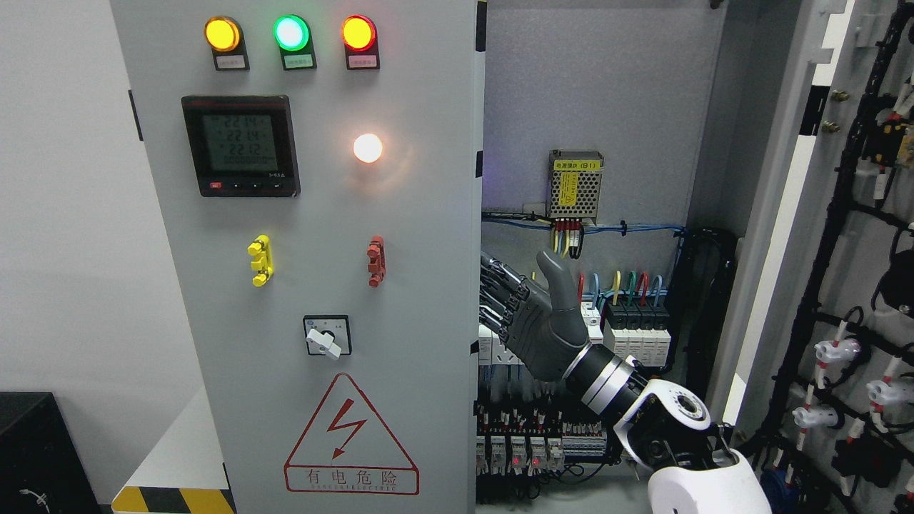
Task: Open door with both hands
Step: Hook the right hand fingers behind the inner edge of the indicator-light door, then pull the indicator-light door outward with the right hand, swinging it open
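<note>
Right hand (pixel 532 314) behind left door (pixel 321 285) edge

My right arm comes in from the lower right and goes up and to the left. Its white forearm ends in a black and silver wrist. My right hand (pixel 535 321) is grey, with the palm facing me. The thumb (pixel 557 282) points straight up. The fingers (pixel 500 300) are stretched to the left, slightly bent, and their tips are hidden.
</note>
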Available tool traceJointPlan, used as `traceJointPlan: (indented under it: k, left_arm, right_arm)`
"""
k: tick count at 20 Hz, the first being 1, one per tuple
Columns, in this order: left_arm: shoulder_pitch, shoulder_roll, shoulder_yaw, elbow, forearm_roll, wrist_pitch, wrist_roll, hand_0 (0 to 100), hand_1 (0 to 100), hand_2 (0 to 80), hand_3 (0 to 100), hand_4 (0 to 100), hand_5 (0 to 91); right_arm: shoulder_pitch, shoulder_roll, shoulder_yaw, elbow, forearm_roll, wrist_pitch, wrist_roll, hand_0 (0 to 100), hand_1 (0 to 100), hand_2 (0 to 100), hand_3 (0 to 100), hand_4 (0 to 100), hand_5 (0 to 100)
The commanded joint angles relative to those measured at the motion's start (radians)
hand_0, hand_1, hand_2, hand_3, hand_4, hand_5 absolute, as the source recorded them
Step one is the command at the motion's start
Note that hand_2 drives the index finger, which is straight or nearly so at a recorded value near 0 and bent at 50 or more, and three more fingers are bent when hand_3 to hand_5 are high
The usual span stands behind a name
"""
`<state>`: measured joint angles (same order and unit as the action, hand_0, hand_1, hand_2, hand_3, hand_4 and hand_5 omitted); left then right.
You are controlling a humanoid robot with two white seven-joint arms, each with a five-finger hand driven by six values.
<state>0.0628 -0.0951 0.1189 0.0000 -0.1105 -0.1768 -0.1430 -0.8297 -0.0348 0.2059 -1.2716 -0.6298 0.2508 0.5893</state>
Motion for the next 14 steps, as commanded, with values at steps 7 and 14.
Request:
traceJointPlan:
  k: [7,14]
  left_arm:
    - [-0.001,0.0,0.001,0.017,0.0,0.0,-0.001,0,0,0.0,0,0,0.0]
    - [0.0,0.0,0.001,0.017,0.0,0.0,-0.001,0,0,0.0,0,0,0.0]
  right_arm:
    - [-0.003,0.0,-0.013,0.0,-0.005,0.001,0.076,0,0,0,0,0,0]
    - [-0.002,0.0,-0.011,-0.002,-0.005,0.002,0.127,0,0,0,0,0,0]
